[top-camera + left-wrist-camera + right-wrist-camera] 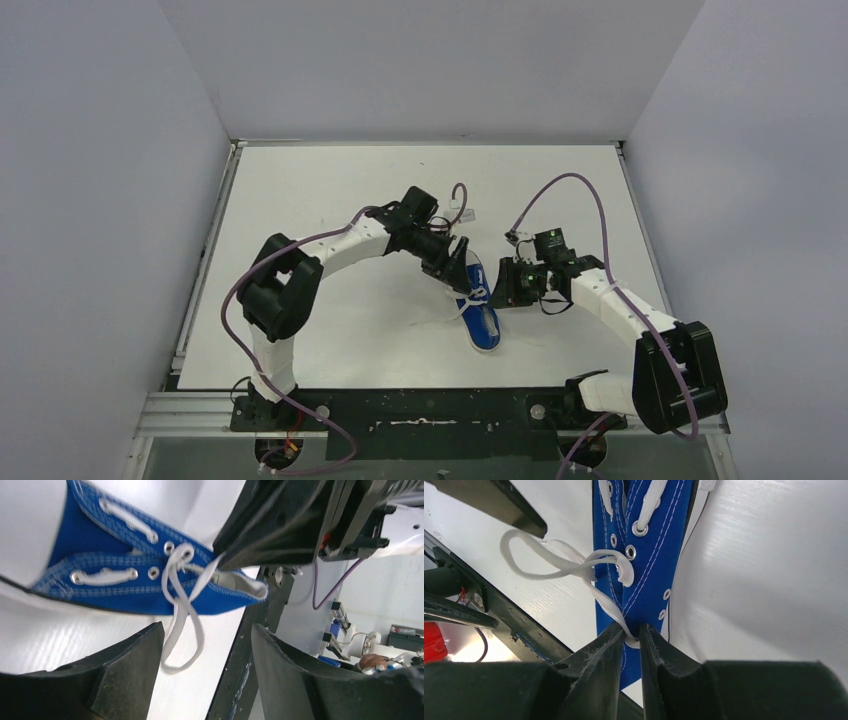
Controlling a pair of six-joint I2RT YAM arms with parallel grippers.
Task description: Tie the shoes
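The right gripper (631,630) was clenched on one strand of the white laces (555,566), close to the collar of the sneaker (481,312). The left gripper (206,637) stood released, jaws wide, with a lace loop between them. In the left wrist view the right gripper's black body covered part of the shoe opening. The sneaker lay on the white table (330,200) between both grippers, heel toward the black rail (430,410) at 6 o'clock.

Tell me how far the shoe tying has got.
Done: the laces look crossed at the top eyelets of the shoe, with one loop formed. In hand: the right gripper pinches a lace strand; the left gripper stands open around the loop. Left: no finished bow shows yet.
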